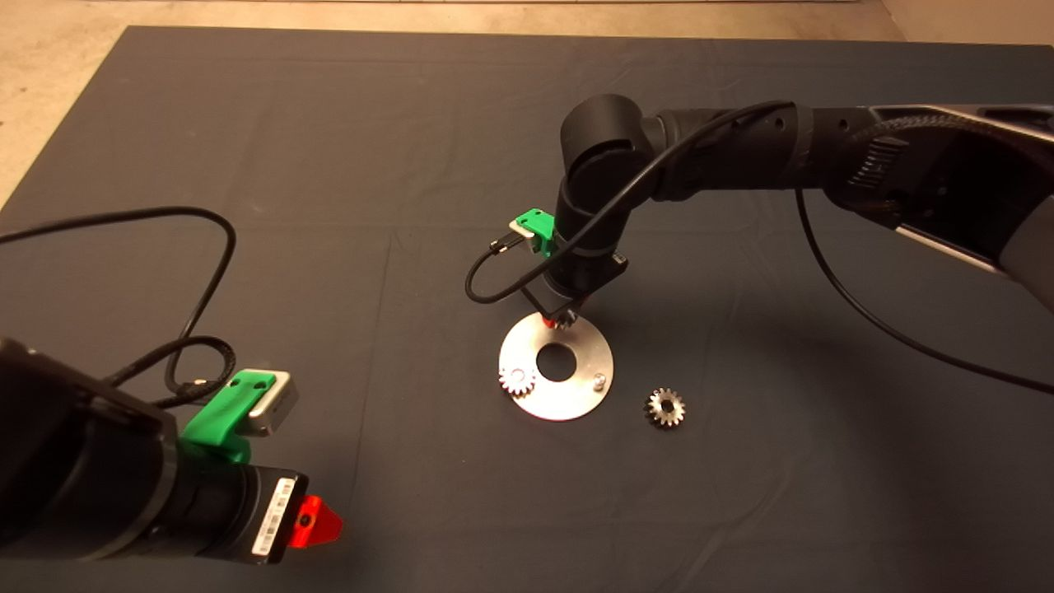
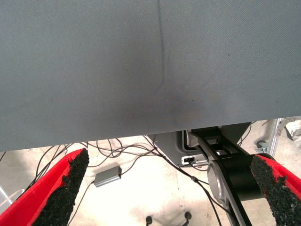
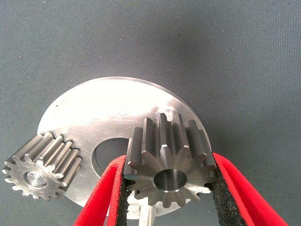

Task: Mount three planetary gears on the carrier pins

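My right gripper (image 1: 562, 317) is shut on a silvery planetary gear (image 3: 169, 165) and holds it over the far edge of the round silver disc (image 1: 576, 395). In the right wrist view a carrier pin (image 3: 148, 217) shows just beneath the held gear. A second gear (image 1: 517, 380) sits on the disc's left pin and also shows in the right wrist view (image 3: 40, 167). The third pin (image 1: 599, 381) stands bare on the disc's right side. A third gear (image 1: 665, 407) lies loose on the mat to the right of the disc. My left gripper (image 1: 319, 522) is parked at the lower left, open and empty.
The dark mat (image 1: 329, 206) covers the table. A black cable (image 1: 206, 272) loops over the mat by the left arm. Another cable (image 1: 865, 305) hangs from the right arm. The left wrist view looks past the mat's edge (image 2: 141, 136) at cables on the floor.
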`<state>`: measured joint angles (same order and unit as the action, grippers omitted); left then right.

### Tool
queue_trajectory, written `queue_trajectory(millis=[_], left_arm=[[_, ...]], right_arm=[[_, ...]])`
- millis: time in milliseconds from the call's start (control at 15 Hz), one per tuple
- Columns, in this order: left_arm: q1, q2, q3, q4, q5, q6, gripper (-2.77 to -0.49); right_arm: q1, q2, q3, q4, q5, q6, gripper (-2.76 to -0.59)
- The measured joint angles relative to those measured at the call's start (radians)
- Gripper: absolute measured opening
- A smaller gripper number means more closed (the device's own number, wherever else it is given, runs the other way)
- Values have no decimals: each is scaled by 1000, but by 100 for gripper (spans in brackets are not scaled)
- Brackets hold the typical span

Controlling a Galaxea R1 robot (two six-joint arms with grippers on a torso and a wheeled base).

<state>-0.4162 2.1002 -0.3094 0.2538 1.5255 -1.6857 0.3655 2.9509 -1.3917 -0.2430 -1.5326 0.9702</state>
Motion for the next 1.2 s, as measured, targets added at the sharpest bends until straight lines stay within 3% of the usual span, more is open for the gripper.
queue_trajectory(millis=[400,1200], left_arm=[[0,0,0,0,0,0,-77],[0,0,0,0,0,0,-77]], right_arm=[[-10,3,-36,0,11,0,-231],[-11,19,-82,4,8,-1,-231]])
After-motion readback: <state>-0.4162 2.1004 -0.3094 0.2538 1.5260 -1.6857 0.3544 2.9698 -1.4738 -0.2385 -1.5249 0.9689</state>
